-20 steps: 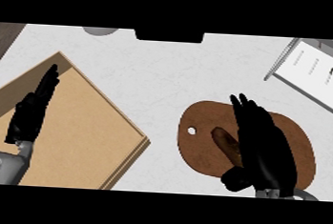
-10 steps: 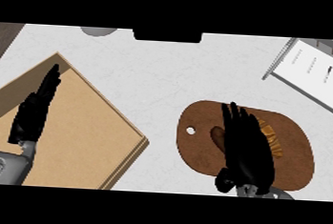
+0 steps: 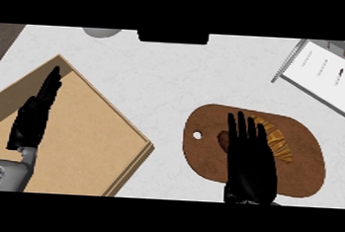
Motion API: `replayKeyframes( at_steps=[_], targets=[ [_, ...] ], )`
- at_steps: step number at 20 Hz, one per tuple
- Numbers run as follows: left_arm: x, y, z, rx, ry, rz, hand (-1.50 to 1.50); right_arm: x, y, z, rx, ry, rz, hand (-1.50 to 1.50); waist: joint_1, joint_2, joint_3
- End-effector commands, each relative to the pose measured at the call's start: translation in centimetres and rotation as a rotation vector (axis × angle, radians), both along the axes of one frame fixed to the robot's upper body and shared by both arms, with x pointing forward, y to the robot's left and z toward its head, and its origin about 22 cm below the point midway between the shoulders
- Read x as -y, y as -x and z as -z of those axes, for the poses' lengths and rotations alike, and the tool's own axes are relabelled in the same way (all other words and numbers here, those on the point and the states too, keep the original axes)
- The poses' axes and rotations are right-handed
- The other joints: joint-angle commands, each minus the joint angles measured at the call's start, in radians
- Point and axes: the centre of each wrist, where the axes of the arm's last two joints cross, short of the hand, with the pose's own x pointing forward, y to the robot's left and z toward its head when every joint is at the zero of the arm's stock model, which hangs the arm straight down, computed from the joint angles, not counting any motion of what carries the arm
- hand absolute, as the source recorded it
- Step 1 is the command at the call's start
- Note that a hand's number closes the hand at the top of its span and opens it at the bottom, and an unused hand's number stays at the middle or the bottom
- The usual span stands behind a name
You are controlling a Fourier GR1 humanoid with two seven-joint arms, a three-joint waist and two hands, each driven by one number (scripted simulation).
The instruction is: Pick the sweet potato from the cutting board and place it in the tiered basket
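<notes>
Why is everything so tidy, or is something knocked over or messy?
Nothing stands out. The sweet potato lies on the cutting board under the open right robot hand. The tiered basket looks fine, with no spills.

- You see the brown oval wooden cutting board [image 3: 304, 167] lying flat at about four o'clock on the counter, a small hole near its nine-o'clock edge.
- The smooth dark brown sweet potato [image 3: 278, 142] lies left of its middle, partly hidden.
- The white wire tiered basket [image 3: 325, 76] stands at two o'clock, well apart.
</notes>
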Motion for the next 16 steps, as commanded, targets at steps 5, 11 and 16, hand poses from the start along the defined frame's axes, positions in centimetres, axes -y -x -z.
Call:
replayKeyframes(
  at_steps=[5,11,16],
  targets=[
    [0.2,0.9,1.3,-0.005,0.007,-0.005,0.00,-2.9,0.1,0.2,-0.007,0.077,0.077,-1.50,0.003,0.001,0.000],
    [0.1,0.4,-0.7,-0.010,0.009,0.008,0.00,1.5,-1.7,3.0,-0.033,0.079,0.114,-1.50,0.001,0.002,0.000],
    [-0.9,0.8,-0.4,-0.016,0.019,0.007,0.00,2.0,-1.8,3.4,-0.052,0.059,0.133,-1.50,0.001,0.001,0.000]
  ],
)
